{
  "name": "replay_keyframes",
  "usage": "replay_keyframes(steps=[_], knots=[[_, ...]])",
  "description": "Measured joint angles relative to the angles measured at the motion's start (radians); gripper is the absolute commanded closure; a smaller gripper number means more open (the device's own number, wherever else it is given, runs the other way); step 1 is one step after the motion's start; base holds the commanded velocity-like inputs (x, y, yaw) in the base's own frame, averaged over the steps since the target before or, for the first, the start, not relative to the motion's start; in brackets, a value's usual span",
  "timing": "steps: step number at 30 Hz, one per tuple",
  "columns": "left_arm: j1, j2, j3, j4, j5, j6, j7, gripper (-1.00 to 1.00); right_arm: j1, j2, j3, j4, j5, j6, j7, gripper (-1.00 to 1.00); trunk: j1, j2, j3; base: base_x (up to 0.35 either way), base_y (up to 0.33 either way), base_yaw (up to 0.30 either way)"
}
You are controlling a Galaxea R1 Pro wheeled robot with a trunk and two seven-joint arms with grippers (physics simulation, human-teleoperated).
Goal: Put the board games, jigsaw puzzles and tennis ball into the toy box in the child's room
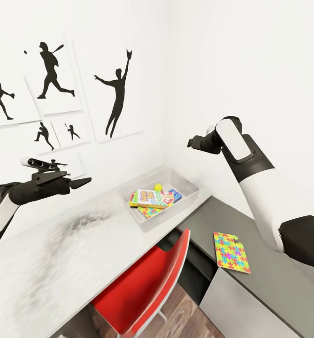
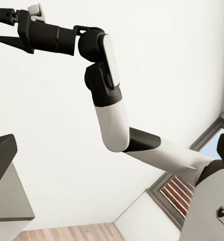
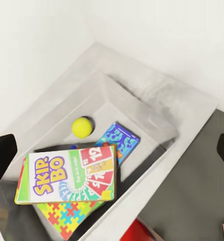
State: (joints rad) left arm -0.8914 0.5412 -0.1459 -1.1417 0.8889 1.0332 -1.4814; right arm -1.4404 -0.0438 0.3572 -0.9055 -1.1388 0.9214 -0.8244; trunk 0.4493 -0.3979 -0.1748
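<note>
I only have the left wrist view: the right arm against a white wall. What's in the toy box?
Observer: The toy box holds the SKIP BO box, a blue game box, the tennis ball and one jigsaw puzzle underneath.
Operator: Anything left outside?
Observer: A second jigsaw puzzle lies flat on the dark grey desk.
Operator: Is the right gripper holding anything?
Observer: No, the right gripper is open and empty, up over the toy box.

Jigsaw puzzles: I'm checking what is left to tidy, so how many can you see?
2. One jigsaw puzzle lies on the lower dark grey desk. The other is in the toy box, under the SKIP BO box. More may be hidden there.
</note>
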Motion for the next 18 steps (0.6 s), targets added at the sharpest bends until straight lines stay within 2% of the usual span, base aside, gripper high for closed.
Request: replay_keyframes(steps=[8, 18], knots=[[0.001, -0.001, 0.000, 0.000, -0.003, -0.002, 0.011, -1.00, 0.052, 0.002, -0.002, 0.000, 0.001, -0.002, 0.000, -1.00, 0.000, 0.000, 0.013, 0.000, 0.000, -0.091], [0.002, -0.003, 0.000, 0.000, -0.004, -0.002, 0.014, -1.00, 0.060, 0.001, -0.002, 0.000, 0.001, -0.002, 0.000, -1.00, 0.000, 0.000, 0.030, 0.000, 0.000, -0.070]])
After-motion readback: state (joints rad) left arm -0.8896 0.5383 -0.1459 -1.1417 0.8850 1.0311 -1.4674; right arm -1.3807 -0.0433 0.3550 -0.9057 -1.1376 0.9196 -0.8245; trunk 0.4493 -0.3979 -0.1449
